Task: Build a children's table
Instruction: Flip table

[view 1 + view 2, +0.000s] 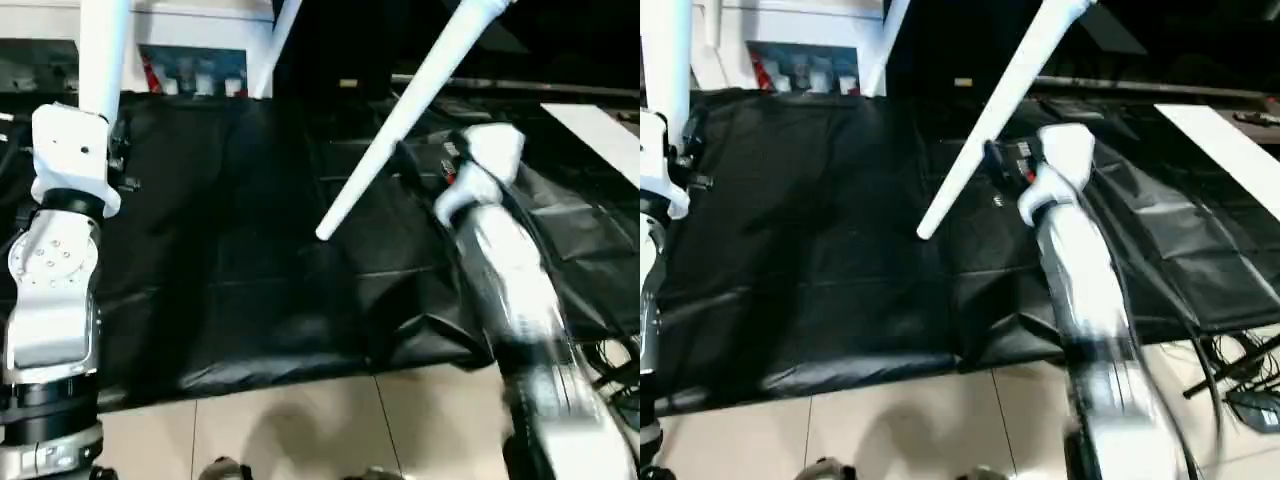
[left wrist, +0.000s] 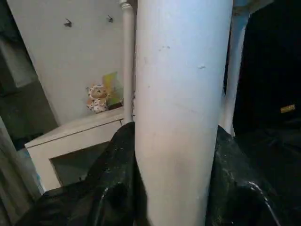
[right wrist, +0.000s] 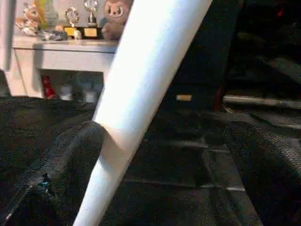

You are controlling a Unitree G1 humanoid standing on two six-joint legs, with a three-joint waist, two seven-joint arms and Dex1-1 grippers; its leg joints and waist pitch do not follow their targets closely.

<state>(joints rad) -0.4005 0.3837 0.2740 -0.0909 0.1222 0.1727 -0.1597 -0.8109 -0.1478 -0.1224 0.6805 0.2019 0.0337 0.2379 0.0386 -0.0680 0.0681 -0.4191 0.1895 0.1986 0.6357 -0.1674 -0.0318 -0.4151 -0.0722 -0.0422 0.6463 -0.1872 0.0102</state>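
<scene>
Black drape point(image 1: 230, 290) underlies slanted leg point(image 1: 400, 125); white cabinet point(image 2: 75, 136) stands behind.

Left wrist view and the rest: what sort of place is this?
Probably an indoor lab or demo room, not a home. A work table draped in black cloth stands on a tiled floor, cables trail beside it, and a white shelf holds toys and trophies.

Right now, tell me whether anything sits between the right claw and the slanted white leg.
Nothing visible does. In the right wrist view the slanted white leg passes right between the right claw's black fingers, with the black-draped table behind it.
</scene>
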